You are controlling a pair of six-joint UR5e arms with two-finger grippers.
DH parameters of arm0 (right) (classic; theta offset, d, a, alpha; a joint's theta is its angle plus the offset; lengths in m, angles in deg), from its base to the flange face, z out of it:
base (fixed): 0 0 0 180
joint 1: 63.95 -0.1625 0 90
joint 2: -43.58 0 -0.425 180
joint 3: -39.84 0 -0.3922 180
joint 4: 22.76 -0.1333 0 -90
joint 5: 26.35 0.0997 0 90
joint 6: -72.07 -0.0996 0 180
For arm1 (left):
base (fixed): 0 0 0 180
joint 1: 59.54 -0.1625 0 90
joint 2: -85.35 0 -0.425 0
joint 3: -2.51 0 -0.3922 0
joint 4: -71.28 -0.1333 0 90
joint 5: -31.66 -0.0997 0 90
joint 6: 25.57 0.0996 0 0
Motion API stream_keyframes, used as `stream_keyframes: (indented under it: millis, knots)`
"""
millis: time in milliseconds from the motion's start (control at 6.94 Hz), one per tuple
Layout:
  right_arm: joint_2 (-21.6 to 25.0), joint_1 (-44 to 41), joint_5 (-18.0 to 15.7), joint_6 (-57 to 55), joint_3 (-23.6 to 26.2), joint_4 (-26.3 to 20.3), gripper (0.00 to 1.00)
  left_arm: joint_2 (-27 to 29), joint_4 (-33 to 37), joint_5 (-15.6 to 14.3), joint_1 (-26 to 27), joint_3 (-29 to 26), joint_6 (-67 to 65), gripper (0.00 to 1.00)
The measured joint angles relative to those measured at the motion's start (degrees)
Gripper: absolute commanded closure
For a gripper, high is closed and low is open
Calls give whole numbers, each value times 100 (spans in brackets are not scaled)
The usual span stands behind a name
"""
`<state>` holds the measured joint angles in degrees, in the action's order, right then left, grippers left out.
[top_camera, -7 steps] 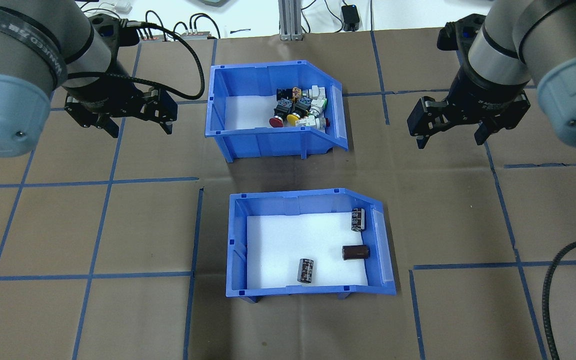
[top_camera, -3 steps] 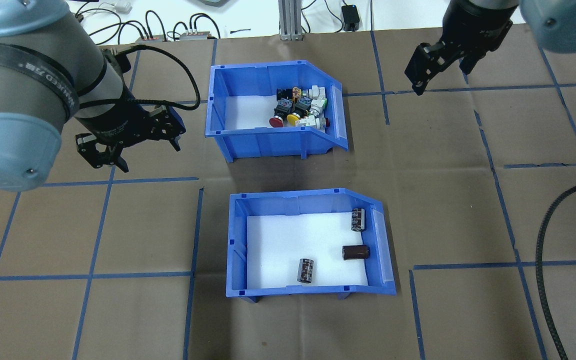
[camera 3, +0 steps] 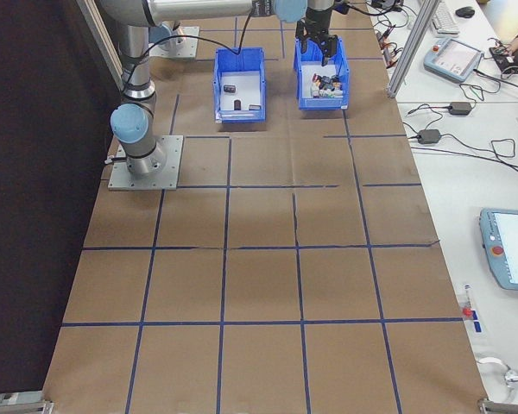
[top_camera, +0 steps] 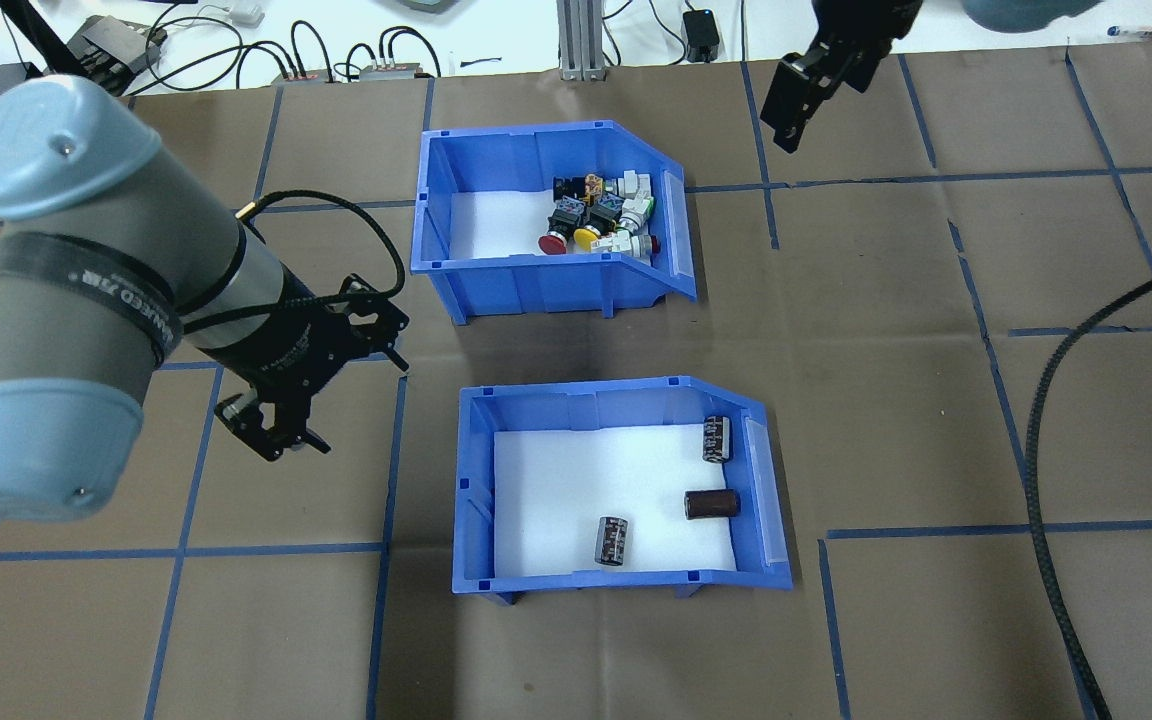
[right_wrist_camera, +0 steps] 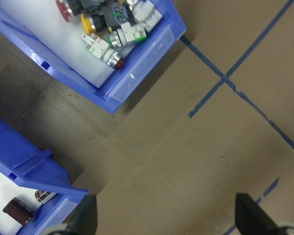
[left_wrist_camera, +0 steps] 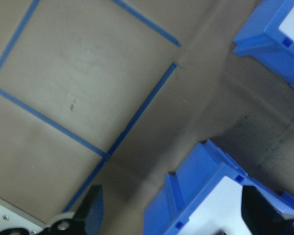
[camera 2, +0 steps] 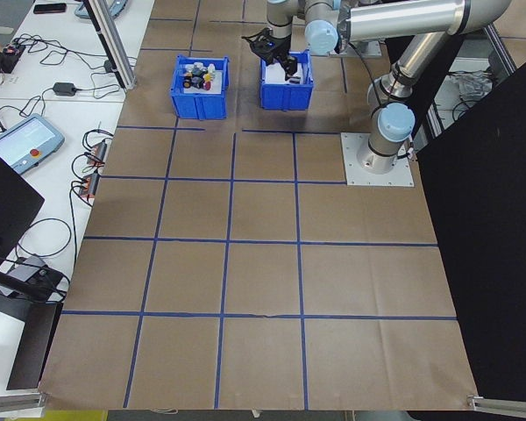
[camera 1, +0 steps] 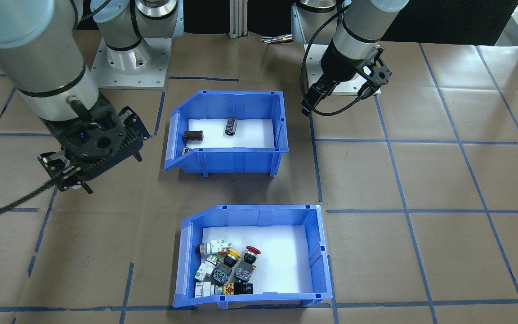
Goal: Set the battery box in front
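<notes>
The battery box (top_camera: 576, 405) is a blue bin with a white floor and three dark cylinders, one brown (top_camera: 712, 505). It stands on the near half of the table in the overhead view and nearer the robot's base in the front-facing view (camera 1: 236, 162). My left gripper (top_camera: 336, 405) hovers open just off the box's left wall, touching nothing. Its wrist view shows the box's corner (left_wrist_camera: 201, 191) between the spread fingers (left_wrist_camera: 93, 210). My right gripper (camera 1: 101, 173) hangs open and empty beyond the box's sloped side, at the far right in the overhead view.
A second blue bin (top_camera: 536, 275) with coloured push-button switches stands farther from the robot, directly beyond the battery box (camera 1: 250, 299). Blue tape lines grid the brown table cover. Cables and power strips lie past the far table edge (top_camera: 336, 60).
My left gripper has swung nearer and rightward, toward the battery box's left wall. My right gripper has pulled away toward the far table edge. Both bins stay put.
</notes>
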<state>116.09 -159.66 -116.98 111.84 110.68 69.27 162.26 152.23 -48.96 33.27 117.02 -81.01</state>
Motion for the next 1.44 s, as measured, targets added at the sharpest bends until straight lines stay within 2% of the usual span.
stream_keyframes:
  millis: [288,577,721,1009,1441]
  knots:
    - [-756,-632,-35,490,-700,-27,0,-474,-39,75,715,535,-2017,1]
    - [-1247,-1176,-17,890,-1017,43,0,-618,-79,86,1685,888,-3982,1]
    - [-1394,-1417,-6,1223,-1050,121,0,-598,-112,101,2003,967,-4694,1]
    - [-1680,-1820,-22,1775,-1060,305,0,-370,-536,115,2314,1011,-5721,0]
    - [-2030,-2119,-38,1861,-886,785,0,207,-1249,93,2763,1013,-6410,0]
